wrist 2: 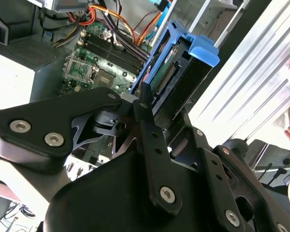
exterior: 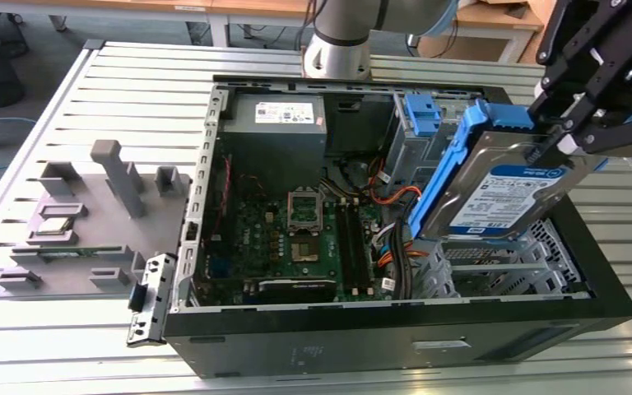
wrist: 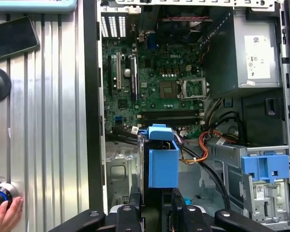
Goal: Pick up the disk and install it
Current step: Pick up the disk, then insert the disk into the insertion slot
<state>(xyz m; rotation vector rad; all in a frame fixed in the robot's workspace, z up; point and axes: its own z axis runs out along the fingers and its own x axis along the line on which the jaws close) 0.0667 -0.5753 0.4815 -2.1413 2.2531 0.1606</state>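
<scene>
The black gripper (exterior: 546, 148) has its fingers pressed onto the disk (exterior: 500, 196) – one on each flat side, pinching it near its top end. The disk is up in the air, over the part of the open case (exterior: 404, 329) at the exterior view's right. It stands on its edge and leans. Its white and blue label faces the exterior view, and a blue rail runs along its edge. Its low end dips toward the metal cage (exterior: 536, 247) inside the case, and I cannot tell if it touches anything there. In the second wrist view a finger (wrist 2: 146, 113) lies flat against the disk (wrist 2: 181, 72). In the first wrist view the disk (wrist: 163, 164) is seen end on, blue and thin, between the two sides of the gripper (wrist: 157, 205). Inside the case there is a green board (exterior: 305, 230), a grey power box (exterior: 289, 123) at the far end and some orange wires (exterior: 388, 193). A second blue bracket (exterior: 420, 115) sits in a bay near the held disk. The case rests on a table (exterior: 129, 74) made of metal slats. At the exterior view's left a grey tray (exterior: 85, 214) with blocks sits on the table, just beside the case. The arm (exterior: 338, 37) stands behind the case. A person's hand (wrist: 5, 215) is over the slats – well apart from the disk.
</scene>
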